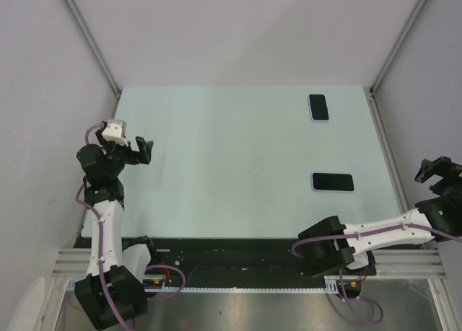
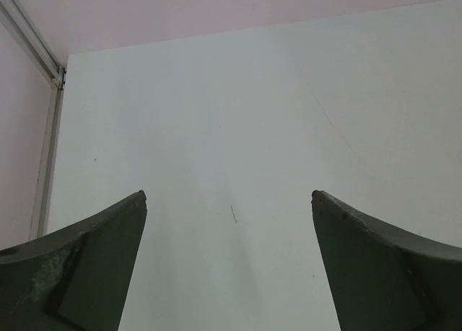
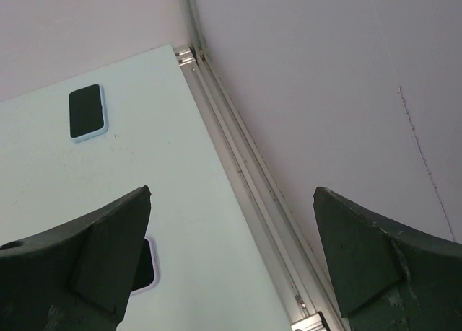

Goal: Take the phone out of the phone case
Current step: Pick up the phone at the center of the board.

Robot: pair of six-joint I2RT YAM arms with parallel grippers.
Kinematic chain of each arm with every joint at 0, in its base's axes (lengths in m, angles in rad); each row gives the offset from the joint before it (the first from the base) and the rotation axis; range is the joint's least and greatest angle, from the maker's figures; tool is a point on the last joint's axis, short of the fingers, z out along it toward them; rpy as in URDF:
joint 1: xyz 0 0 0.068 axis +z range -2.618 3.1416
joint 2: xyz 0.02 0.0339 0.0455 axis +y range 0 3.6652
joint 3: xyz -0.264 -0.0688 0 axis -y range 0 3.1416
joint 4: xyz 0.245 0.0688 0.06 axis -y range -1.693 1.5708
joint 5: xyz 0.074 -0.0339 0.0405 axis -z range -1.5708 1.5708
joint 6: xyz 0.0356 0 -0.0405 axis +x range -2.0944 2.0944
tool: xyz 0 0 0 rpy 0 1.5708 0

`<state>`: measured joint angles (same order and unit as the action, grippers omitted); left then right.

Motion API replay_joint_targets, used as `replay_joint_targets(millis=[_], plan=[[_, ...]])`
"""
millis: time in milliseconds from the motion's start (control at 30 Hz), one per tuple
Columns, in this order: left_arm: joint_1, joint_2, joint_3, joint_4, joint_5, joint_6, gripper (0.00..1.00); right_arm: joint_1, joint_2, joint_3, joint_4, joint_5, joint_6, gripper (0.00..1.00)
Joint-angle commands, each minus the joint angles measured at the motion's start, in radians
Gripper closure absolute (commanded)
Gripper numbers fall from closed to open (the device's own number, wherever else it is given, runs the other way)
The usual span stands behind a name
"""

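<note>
Two dark phones, each with a light rim like a case, lie flat on the pale table. One with a light blue rim (image 1: 318,107) lies at the far right, upright in the view. One with a lilac rim (image 1: 333,182) lies crosswise nearer the right arm. The right wrist view shows the blue-rimmed one (image 3: 88,112) and a corner of the lilac-rimmed one (image 3: 146,266) behind my left finger. My right gripper (image 1: 437,169) (image 3: 232,194) is open and empty, above the table's right rail. My left gripper (image 1: 144,151) (image 2: 229,201) is open and empty over bare table at the left.
The table (image 1: 231,172) is enclosed by pale walls with aluminium rails (image 3: 238,165) along its right and left edges. A black strip and the arm bases (image 1: 325,252) run along the near edge.
</note>
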<state>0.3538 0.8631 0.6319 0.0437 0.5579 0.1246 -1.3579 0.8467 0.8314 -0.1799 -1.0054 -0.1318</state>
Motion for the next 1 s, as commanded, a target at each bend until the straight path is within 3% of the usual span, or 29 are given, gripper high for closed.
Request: replay_joint_targets(millis=[0, 467, 800, 967], plan=[[-0.004, -0.019, 0.0, 0.035, 0.051, 0.072, 0.0, 0.006, -0.026, -0.006, 0.016, -0.016, -0.008, 0.0], [-0.006, -0.013, -0.006, 0.035, 0.054, 0.075, 0.0, 0.008, -0.005, -0.006, -0.007, -0.079, -0.057, 0.0], [-0.012, -0.009, -0.014, 0.035, 0.05, 0.092, 0.0, 0.019, 0.035, -0.008, -0.131, -0.217, -0.291, 0.0], [-0.021, 0.001, -0.018, 0.033, 0.051, 0.104, 0.0, 0.112, 0.034, -0.008, -0.248, -0.148, -0.437, 0.0]])
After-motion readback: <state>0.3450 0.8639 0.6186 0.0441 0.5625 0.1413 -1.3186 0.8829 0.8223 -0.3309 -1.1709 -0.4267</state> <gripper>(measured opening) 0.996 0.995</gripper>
